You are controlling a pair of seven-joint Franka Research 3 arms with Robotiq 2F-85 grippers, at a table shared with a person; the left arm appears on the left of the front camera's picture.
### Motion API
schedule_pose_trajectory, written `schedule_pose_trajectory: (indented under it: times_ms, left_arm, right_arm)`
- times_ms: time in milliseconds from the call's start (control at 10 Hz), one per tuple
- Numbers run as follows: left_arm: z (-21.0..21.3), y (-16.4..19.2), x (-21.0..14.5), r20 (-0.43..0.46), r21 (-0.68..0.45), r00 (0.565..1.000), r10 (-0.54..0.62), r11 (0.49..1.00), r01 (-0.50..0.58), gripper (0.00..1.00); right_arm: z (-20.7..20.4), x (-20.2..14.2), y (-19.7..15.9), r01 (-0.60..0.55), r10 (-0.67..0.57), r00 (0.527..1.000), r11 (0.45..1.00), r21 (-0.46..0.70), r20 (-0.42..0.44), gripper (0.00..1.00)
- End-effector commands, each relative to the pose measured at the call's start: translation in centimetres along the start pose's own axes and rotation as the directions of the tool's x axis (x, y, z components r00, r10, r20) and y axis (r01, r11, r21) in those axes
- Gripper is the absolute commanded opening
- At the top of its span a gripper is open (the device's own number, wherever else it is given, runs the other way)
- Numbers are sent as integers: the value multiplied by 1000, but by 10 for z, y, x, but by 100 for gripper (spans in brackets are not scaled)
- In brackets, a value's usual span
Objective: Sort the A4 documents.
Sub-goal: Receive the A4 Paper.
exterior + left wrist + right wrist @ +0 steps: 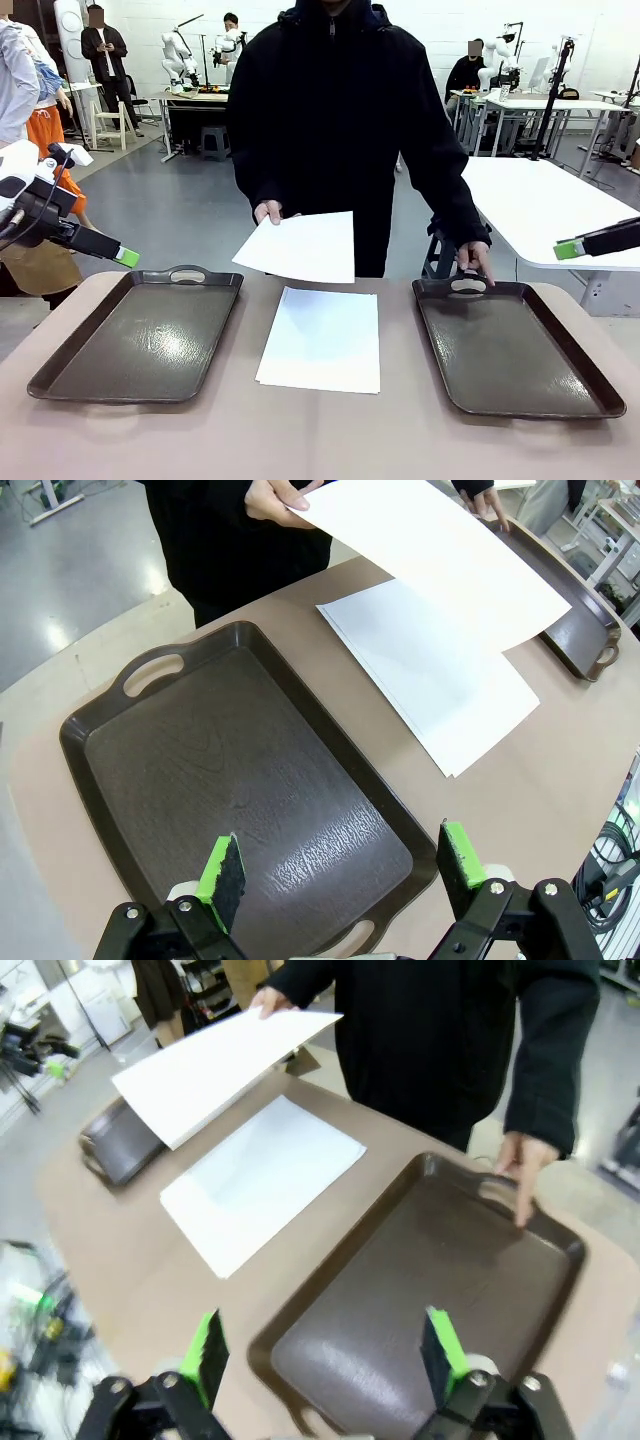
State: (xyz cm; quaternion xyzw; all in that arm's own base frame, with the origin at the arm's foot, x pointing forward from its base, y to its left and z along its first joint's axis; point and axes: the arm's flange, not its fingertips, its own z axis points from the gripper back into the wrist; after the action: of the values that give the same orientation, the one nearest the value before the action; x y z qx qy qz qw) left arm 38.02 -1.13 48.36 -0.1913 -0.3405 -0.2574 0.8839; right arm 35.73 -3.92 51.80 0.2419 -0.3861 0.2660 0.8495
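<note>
A stack of white A4 documents (322, 338) lies on the table between two dark trays; it also shows in the wrist views (430, 680) (262, 1180). The person holds one more white sheet (297, 246) (440, 555) (215, 1068) in one hand, lifted above the stack. The person's other hand (474, 262) rests on the right tray's far handle. My left gripper (125, 256) (340, 865) hangs open above the left tray's near end, holding nothing. Over the right tray, my right gripper (568, 248) (322, 1350) is open and empty too.
The left tray (140, 335) (240, 780) and the right tray (510, 350) (420, 1290) are both bare, on a tan table cover (320, 440). The person stands at the far edge. Other tables, people and arms are farther back.
</note>
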Motion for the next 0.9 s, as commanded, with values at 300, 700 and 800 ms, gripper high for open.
schedule_pose_trajectory:
  times_ms: [300,700,800]
  left_arm:
    - [-1,1,-1,6,-8,1000,7,1000,-7,100]
    - [-1,1,-1,6,-8,1000,7,1000,-7,100]
    - [-1,1,-1,6,-8,1000,7,1000,-7,100]
  right_arm:
    - [-110,38,-38,345,-360,933,889,301,-7,100]
    - [-193,56,-42,461,-462,880,776,431,-110,100]
    - [-217,54,-41,530,-513,841,717,452,-172,100]
